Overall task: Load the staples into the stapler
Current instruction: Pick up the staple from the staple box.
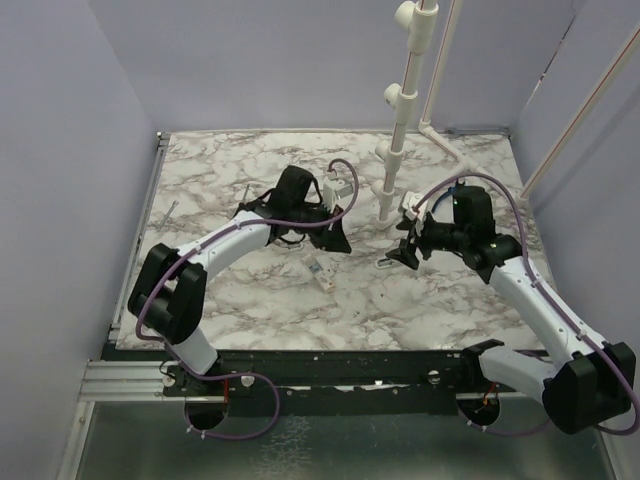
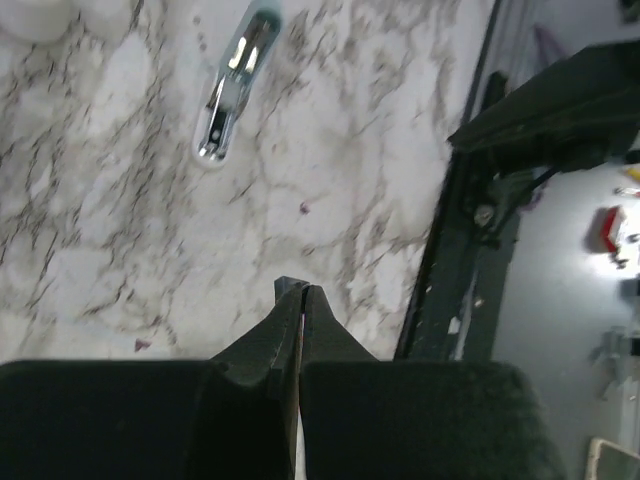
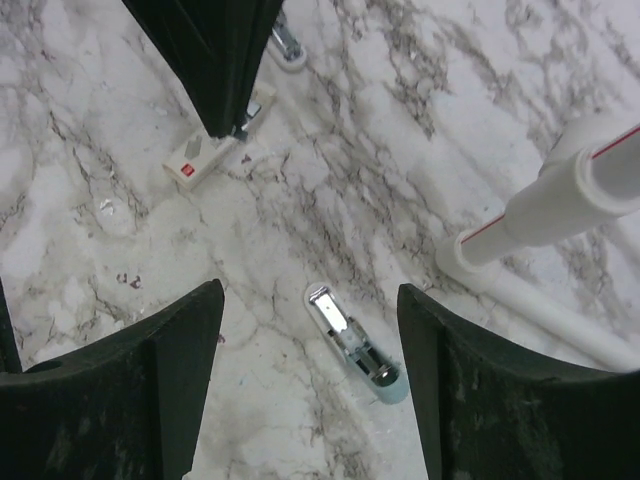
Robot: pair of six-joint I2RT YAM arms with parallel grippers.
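Box partly hidden behind left gripper; stapler lies under right gripper.

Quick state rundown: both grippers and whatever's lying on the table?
left gripper: shut, tip over the white box; contact unclear.
right gripper: open, empty, poised above the stapler.
stapler: lying flat on the table, metal track facing up, not gripped.
white box: lying flat, not gripped.
staples: can't make out in any view.
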